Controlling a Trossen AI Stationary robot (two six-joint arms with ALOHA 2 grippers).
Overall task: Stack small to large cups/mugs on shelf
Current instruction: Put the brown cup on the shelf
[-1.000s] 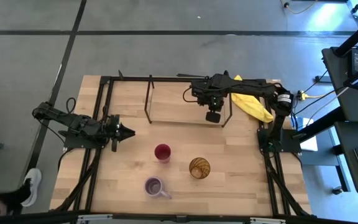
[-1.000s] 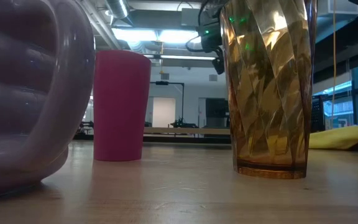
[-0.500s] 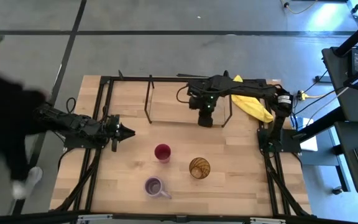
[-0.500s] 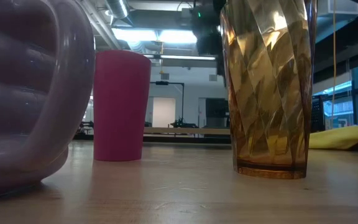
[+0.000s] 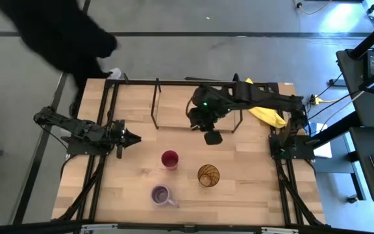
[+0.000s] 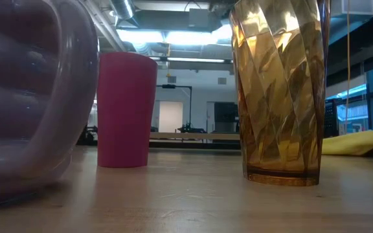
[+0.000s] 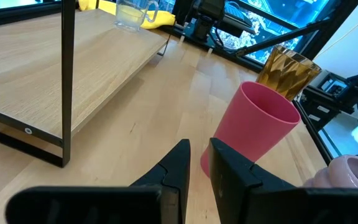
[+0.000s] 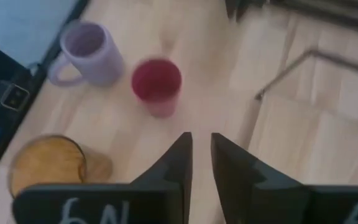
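The magenta-red cup [image 5: 169, 159], the amber tumbler [image 5: 208, 175] and the lavender mug [image 5: 162, 194] stand upright on the tabletop near its near edge. The small clear glass [image 7: 131, 14] stands on the shelf's wood board [image 7: 55, 62], at its right end beside the yellow cloth; the right arm hides it in the high view. My right gripper [image 5: 211, 138] hangs part open above the table just in front of the shelf [image 5: 156, 104], looking down on the magenta cup [image 8: 156, 84]. My left gripper [image 5: 135, 138] waits part open at the table's left, pointing toward the magenta cup [image 7: 253, 130].
A yellow cloth [image 5: 265, 114] lies at the far right of the table beside the shelf. The shelf's thin black rods [image 8: 291, 68] stand close to my right gripper. A person in dark clothes [image 5: 57, 32] is beyond the table's far left corner.
My right gripper has moved from above the shelf's right end toward the near edge and to the left, coming off the shelf toward the magenta cup. A person has walked along the table's left side toward its far left corner.
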